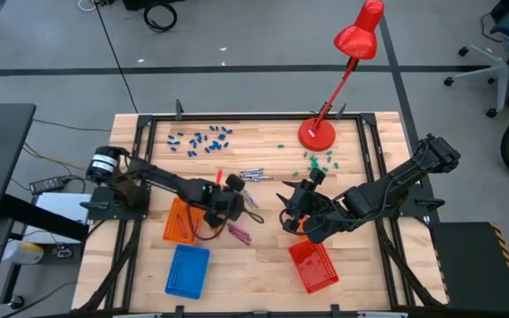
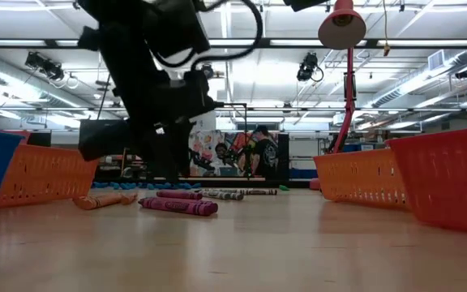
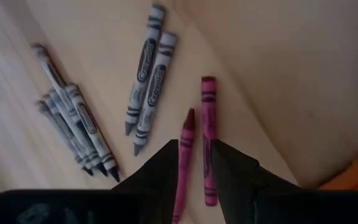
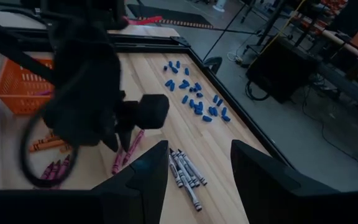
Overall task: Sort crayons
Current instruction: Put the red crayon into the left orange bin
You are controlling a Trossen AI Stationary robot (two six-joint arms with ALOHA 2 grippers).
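I have my left gripper lowered over a pair of magenta crayons near the middle of the table, its fingers part-open and straddling them, so that closing would take one and leave the grey ones alone; nothing is held yet, as far as I can judge. The two magenta sticks lie side by side, almost touching, paper-wrapped with darker bands and pointed tips. Just beside them rest two grey-silver crayons as a pair, and a tighter bundle of grey crayons lies a little further off. My right gripper waits nearby with its fingers part-open and empty, looking across at the same patch, close to the red mesh basket. The orange basket sits just beside my left arm, the blue basket in front of it. Orange crayons lie loose near the orange basket.
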